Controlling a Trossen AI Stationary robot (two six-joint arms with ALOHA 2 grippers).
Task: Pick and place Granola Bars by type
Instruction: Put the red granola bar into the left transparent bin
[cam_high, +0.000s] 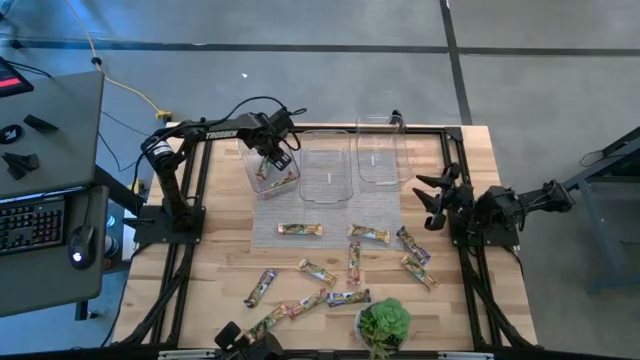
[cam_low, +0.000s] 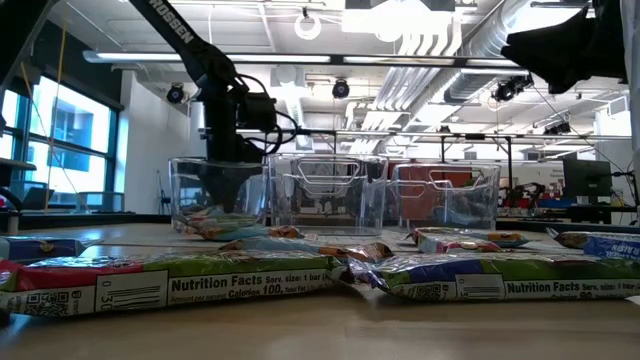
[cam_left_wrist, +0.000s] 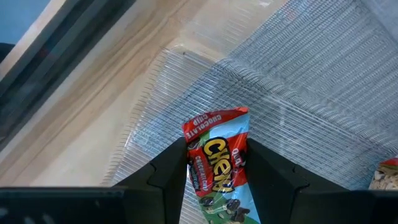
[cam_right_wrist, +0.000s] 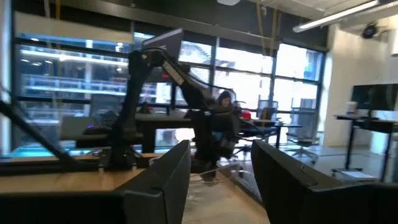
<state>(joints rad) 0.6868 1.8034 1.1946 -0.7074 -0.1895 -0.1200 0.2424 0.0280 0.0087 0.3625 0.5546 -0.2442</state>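
Left gripper (cam_left_wrist: 217, 171): pinching a red-wrapped granola bar (cam_left_wrist: 217, 163), hanging inside the leftmost clear bin (cam_high: 268, 178).
Right gripper (cam_high: 432, 196): spread, idle at the table's right edge.
Loose bars (cam_high: 330, 270): scattered on the table, between both grippers and nearer the plant (cam_high: 384, 322).

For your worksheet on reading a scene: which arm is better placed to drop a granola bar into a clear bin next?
The left. Its left gripper is shut on a red Chewy chocolate chip bar over the leftmost clear bin. The right gripper waits empty and open at the table's right edge.
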